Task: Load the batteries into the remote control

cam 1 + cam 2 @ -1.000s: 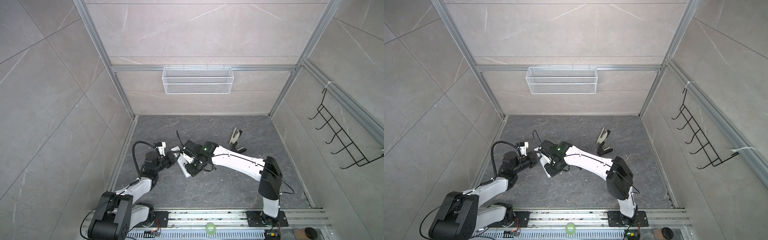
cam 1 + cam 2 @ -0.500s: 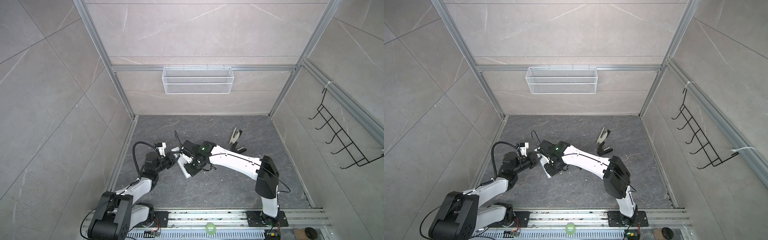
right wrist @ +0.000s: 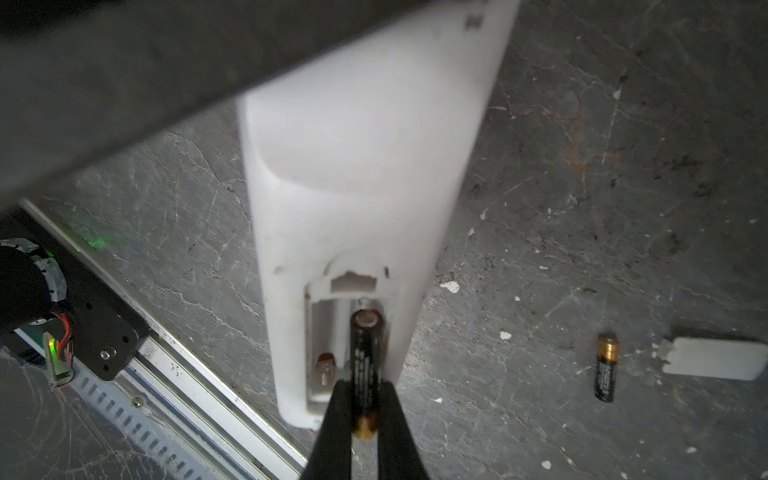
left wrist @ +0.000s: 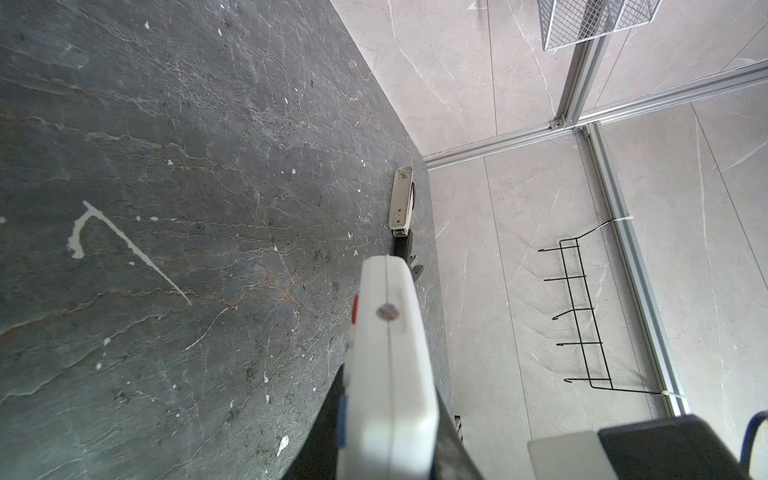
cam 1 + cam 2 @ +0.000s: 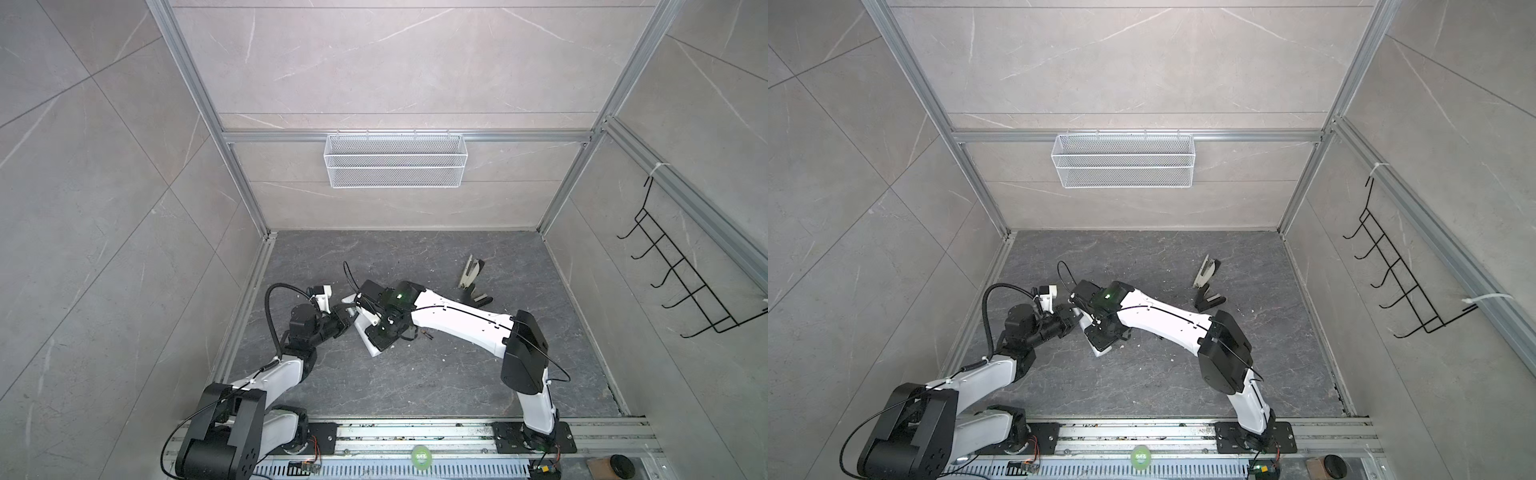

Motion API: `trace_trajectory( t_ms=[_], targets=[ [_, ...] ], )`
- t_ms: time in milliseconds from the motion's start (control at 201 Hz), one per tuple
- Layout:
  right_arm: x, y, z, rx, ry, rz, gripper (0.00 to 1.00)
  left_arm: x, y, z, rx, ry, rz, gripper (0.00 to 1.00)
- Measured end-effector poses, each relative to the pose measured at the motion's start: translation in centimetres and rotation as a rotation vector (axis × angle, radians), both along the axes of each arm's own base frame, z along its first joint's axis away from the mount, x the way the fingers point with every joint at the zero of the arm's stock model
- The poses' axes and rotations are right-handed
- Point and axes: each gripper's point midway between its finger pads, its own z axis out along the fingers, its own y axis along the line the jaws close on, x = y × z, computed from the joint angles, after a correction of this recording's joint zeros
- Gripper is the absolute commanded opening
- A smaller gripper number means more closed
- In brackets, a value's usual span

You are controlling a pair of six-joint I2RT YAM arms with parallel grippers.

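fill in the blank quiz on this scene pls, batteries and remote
1. The right gripper is shut on a battery whose far end reaches into the open ____ of the remote control.
2. The left gripper is ____ on the remote control.
3. The second battery lies loose beside the detached cover, held by ____ gripper.

Missing words: compartment; shut; neither

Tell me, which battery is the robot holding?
The battery pinched in the right gripper, its end poking into the remote's open slot. The other battery lies loose on the floor beside a white cover.
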Motion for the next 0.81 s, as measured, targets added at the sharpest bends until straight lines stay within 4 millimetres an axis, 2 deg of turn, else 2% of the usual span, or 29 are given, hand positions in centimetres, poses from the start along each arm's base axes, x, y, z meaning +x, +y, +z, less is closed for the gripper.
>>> trace_trajectory(
  t_ms=[413, 807],
  targets=[
    [0.43, 0.19, -0.04, -0.014, -0.010, -0.004, 0.07, 0.28, 0.20, 0.16, 0.003, -0.012, 0.018, 0.00],
    [0.44, 0.15, -0.14, -0.018, -0.010, -0.005, 0.07, 0.28, 0.26, 0.06, 0.004, -0.011, 0.022, 0.00]
  ],
)
